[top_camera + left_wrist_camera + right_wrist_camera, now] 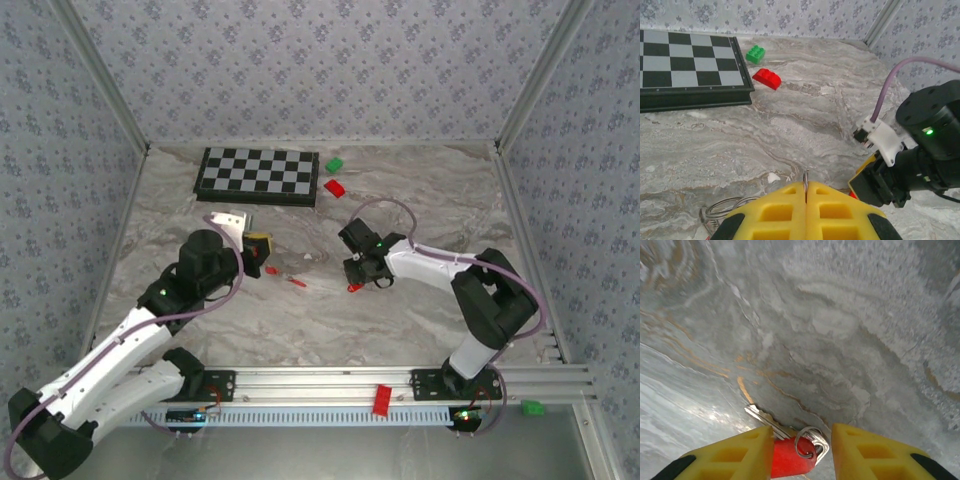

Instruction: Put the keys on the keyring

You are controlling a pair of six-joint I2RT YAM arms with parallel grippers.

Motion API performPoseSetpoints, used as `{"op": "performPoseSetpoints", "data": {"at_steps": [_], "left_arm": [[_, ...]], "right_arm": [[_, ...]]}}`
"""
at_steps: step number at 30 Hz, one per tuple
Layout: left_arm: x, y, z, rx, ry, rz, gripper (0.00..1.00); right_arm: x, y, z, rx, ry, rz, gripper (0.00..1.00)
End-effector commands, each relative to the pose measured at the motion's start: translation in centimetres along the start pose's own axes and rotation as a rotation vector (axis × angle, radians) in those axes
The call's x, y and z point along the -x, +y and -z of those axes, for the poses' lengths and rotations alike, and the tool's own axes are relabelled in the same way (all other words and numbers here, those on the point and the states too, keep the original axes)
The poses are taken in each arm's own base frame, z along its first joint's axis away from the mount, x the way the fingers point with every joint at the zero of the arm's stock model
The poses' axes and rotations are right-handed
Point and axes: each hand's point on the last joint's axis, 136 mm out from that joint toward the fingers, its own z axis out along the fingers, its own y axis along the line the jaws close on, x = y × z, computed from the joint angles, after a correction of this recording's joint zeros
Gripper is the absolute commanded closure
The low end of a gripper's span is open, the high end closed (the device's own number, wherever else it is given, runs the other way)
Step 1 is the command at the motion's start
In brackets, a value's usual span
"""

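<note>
Since the key (790, 459) lay flat on the table (840, 315) between the parted jaws of my right gripper (802, 440), pitched steeply down, I judged closing squarely on its red head best, while my raised left gripper (806, 186) pinched the keyring (805, 177) tight.

Light bright, even, diffuse, from above. Shadows soft, faint, close under arms on table (330, 320). Top view mildly soft; walls splay at edges. Left wrist view sharp far, near fingers (775, 215) slightly soft, keyring (805, 181) wire thin but resolved. Right wrist view: far marble blurred, pale glare near left, key (790, 459) sharp.
</note>
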Motion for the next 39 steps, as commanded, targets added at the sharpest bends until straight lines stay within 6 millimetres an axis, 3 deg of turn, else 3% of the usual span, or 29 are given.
{"op": "performPoseSetpoints", "data": {"at_steps": [1,17,19,28,39], "left_arm": [[1.5,-0.9,0.4,-0.037,-0.063,0.007,1.0],[1.5,-1.0,0.6,-0.046,-0.062,0.009,1.0],[1.5,-1.1,0.6,-0.046,-0.065,0.008,1.0],[1.4,-1.1,0.7,-0.049,-0.063,0.009,1.0],[1.4,-1.1,0.7,-0.053,-0.064,0.009,1.0]], "right_arm": [[-0.4,-0.1,0.0,-0.031,0.039,0.015,0.66],[-1.7,-0.6,-1.1,-0.064,0.095,0.024,0.77],[-1.4,-0.6,-0.9,-0.064,0.079,0.019,0.84],[-1.0,-0.9,1.0,-0.055,0.028,-0.006,0.95],[-1.9,-2.9,1.7,-0.043,0.004,-0.079,0.95]]}}
